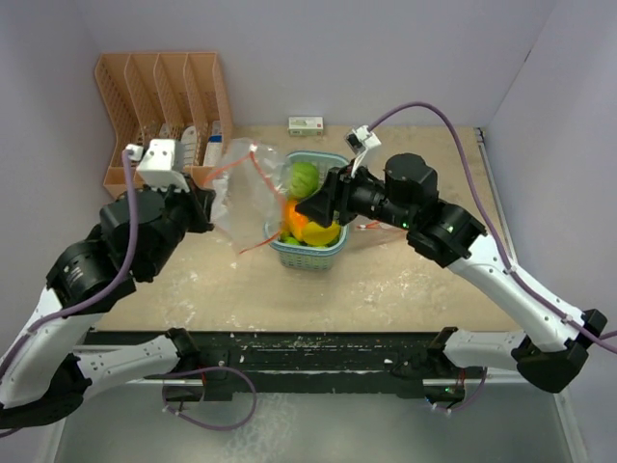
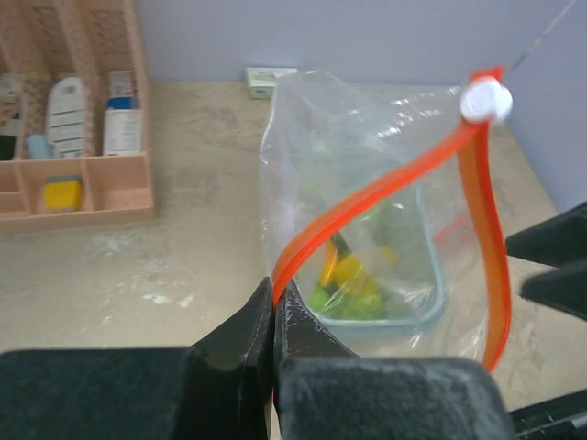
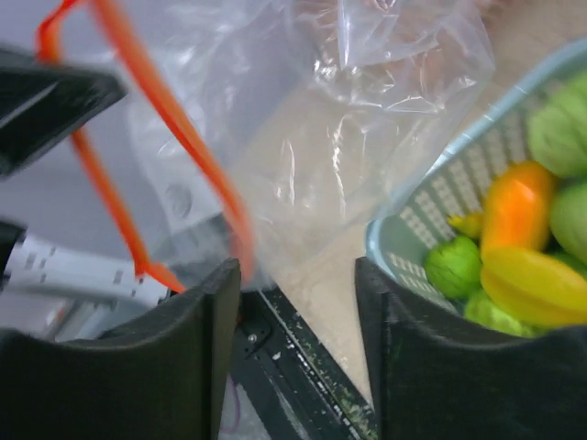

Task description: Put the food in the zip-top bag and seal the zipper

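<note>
The clear zip-top bag (image 1: 243, 185) hangs in the air left of the pale-blue basket (image 1: 310, 257). My left gripper (image 1: 209, 206) is shut on the bag's orange zipper strip (image 2: 367, 197), pinched at the fingertips (image 2: 275, 298). A white slider (image 2: 485, 99) sits at the strip's far end. The food lies in the basket: a green cabbage (image 1: 304, 177), an orange fruit (image 3: 515, 206), a yellow fruit (image 3: 532, 284) and a small green piece (image 3: 454, 266). My right gripper (image 1: 308, 209) hovers open (image 3: 298, 275) over the middle of the basket, the bag's film (image 3: 348, 137) just beyond its fingers.
An orange slotted rack (image 1: 164, 96) with small items stands at the back left. A small white-and-green box (image 1: 306, 124) lies against the back wall. Walls close in the table on the left, back and right.
</note>
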Motion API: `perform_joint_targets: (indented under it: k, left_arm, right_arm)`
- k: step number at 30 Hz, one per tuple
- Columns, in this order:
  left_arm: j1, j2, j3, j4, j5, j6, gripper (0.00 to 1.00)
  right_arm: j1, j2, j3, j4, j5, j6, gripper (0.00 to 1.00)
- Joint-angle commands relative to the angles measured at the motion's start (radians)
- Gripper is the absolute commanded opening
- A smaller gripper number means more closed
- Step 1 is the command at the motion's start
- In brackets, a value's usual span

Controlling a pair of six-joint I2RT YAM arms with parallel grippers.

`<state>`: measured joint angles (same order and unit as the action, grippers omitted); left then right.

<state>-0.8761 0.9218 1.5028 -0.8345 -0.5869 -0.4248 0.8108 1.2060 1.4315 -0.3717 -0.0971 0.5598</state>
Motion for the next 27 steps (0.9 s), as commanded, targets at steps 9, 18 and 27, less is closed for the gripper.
perform_joint_targets:
  k: [9,18,27]
  left_arm:
    - [0.008,-0.068,0.093,-0.391,-0.363,-0.084,0.0]
    - [0.008,-0.065,-0.113,-0.271,-0.284,-0.158,0.0]
    - [0.008,-0.042,-0.224,-0.181,-0.247,-0.167,0.0]
  right_arm:
    - [0.001,-0.129,-0.115,0.175,-0.114,-0.069,1.0]
    - [0.001,0.202,0.084,-0.029,0.344,-0.197,1.0]
    - [-0.045,0.5,0.243,0.037,0.586,-0.233,1.0]
